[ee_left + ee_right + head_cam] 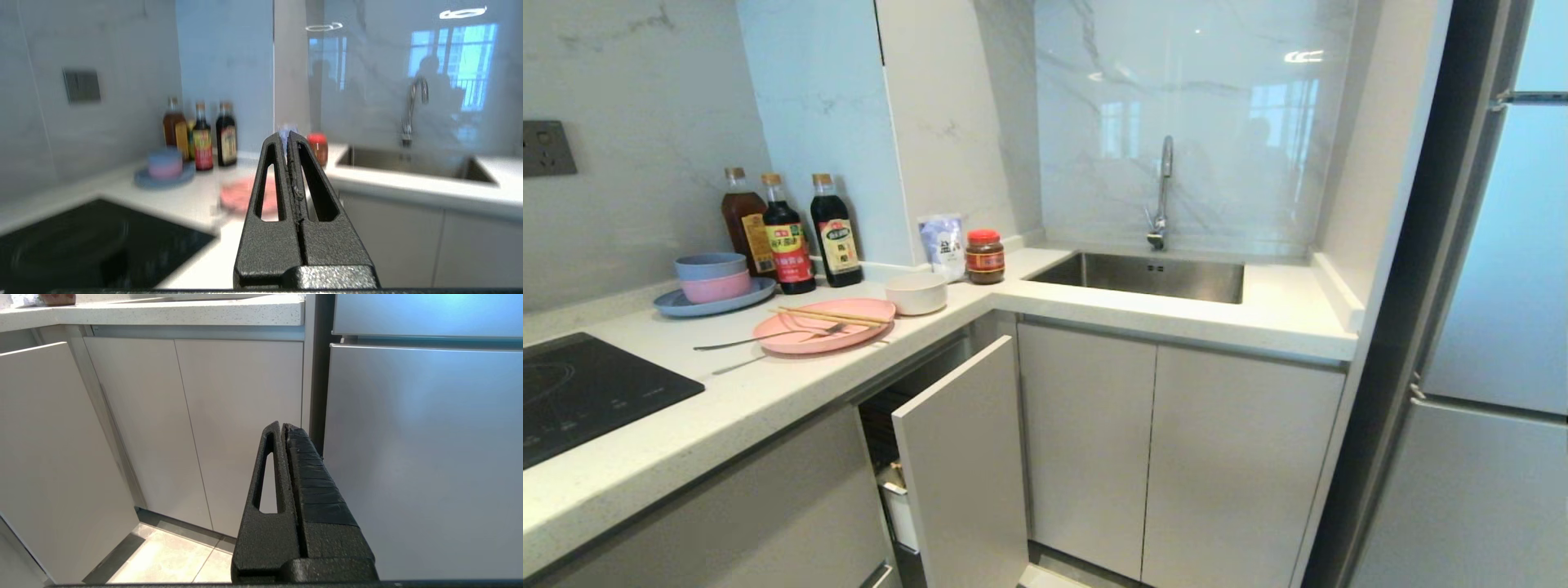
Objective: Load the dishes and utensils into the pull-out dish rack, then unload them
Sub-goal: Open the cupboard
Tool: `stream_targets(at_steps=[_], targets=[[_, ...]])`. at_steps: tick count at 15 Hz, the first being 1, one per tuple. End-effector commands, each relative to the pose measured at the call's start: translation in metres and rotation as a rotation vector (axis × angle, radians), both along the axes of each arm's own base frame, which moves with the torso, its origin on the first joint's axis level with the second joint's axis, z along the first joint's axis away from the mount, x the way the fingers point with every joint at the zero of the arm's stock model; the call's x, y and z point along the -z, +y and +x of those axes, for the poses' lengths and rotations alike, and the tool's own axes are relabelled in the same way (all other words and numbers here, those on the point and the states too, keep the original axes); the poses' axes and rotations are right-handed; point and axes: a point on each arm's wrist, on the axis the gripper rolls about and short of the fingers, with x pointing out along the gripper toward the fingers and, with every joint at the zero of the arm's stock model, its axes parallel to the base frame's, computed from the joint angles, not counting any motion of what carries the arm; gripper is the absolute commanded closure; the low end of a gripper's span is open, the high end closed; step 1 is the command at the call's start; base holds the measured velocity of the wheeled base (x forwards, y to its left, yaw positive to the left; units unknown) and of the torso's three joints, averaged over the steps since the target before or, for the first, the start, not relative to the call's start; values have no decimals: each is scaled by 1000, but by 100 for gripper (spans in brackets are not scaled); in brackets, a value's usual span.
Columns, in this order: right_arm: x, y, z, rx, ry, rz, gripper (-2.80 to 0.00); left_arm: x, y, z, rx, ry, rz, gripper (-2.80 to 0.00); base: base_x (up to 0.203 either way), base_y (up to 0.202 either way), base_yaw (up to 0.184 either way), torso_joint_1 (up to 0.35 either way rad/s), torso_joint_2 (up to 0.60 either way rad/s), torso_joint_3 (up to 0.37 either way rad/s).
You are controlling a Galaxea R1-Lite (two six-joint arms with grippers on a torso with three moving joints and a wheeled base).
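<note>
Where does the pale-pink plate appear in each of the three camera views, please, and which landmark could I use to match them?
Head view: the pale-pink plate lies on the counter left of centre, chopsticks and fork across it.
Left wrist view: the plate shows as a pink blur, partly hidden by the shut left gripper.
Right wrist view: not in it.
Shared landmark: the red-lidded jar.

Right gripper (286, 426) hangs before the kitchen's cabinet doors (196, 416), fingers pressed together, holding nothing.
Beside the doors stands a steel refrigerator (425, 457); above them the speckled countertop (163, 312); below them, tiled floor (171, 559).
</note>
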Motion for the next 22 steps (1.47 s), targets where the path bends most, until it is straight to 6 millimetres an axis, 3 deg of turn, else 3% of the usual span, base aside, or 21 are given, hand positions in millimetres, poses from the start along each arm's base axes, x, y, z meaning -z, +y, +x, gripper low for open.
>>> stream_targets(at_steps=[1,4,8,13,17,22], targets=[[0,0,0,0,0,0,0,-26,0,75,10,119,-12,0,0,0,0,0,0,0],[0,0,0,0,0,0,0,-29,-12,123,150,159,-58,0,0,0,0,0,0,0],[0,0,0,0,0,0,0,8,-48,201,210,354,-17,0,0,0,0,0,0,0],[0,0,0,0,0,0,0,73,-95,294,95,563,18,0,0,0,0,0,0,0],[0,0,0,0,0,1,0,120,-114,351,33,754,-31,0,0,0,0,0,0,0],[0,0,0,0,0,1,0,152,-124,389,-81,964,-165,0,0,0,0,0,0,0]])
